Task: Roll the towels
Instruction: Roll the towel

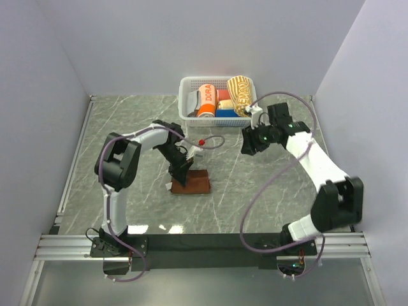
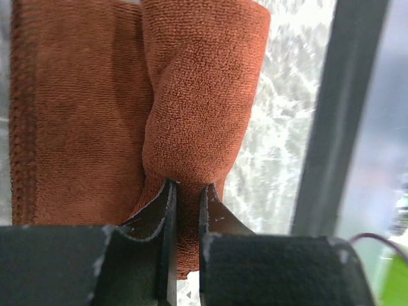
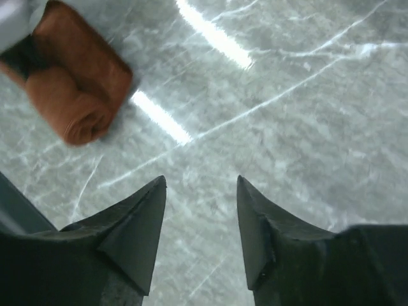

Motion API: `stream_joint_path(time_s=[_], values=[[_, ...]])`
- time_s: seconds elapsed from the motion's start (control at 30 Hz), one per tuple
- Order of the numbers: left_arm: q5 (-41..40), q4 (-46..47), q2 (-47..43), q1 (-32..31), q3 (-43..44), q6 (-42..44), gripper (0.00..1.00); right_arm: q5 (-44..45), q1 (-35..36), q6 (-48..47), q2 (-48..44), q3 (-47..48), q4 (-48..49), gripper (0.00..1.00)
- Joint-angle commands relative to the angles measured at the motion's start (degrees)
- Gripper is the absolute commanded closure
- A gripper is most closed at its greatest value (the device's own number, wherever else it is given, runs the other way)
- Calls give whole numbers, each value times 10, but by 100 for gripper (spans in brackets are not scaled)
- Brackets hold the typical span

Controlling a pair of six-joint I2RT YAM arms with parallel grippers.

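The rust-brown towel (image 1: 194, 183) lies on the marble table, partly rolled, with a rolled end showing in the right wrist view (image 3: 76, 102). My left gripper (image 1: 181, 171) stands over its left end, shut on a bunched fold of the towel (image 2: 197, 95), which fills the narrow gap between the jaws of the gripper (image 2: 187, 186). The cream-yellow towel (image 1: 240, 92) lies rolled in the white basket (image 1: 186, 99). My right gripper (image 1: 247, 141) hangs open over bare table to the right of the brown towel, and the gripper (image 3: 201, 182) has nothing between its fingers.
The basket at the back also holds an orange "DORA" roll (image 1: 206, 100) and small red and blue rolls (image 1: 225, 108). Grey walls enclose the table on three sides. Cables loop from both arms over the table's middle.
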Motion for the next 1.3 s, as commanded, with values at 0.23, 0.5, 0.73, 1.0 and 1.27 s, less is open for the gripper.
stream_joint_path(time_s=[0.23,0.5,0.73,1.0,1.27], values=[[-41,-85,193,32,133,23,99,85,135,-69,-132,-99,57,38],[-42,-93,227,40,164,26,97,211,349,-170,-102,-140,195,36],[-34,-72,224,42,154,9,93,235,424,-268,11,-126,278,29],[-32,-59,228,49,155,-1,91,192,430,-282,112,-90,258,33],[5,-39,213,70,152,-24,82,121,420,-269,186,-48,147,98]])
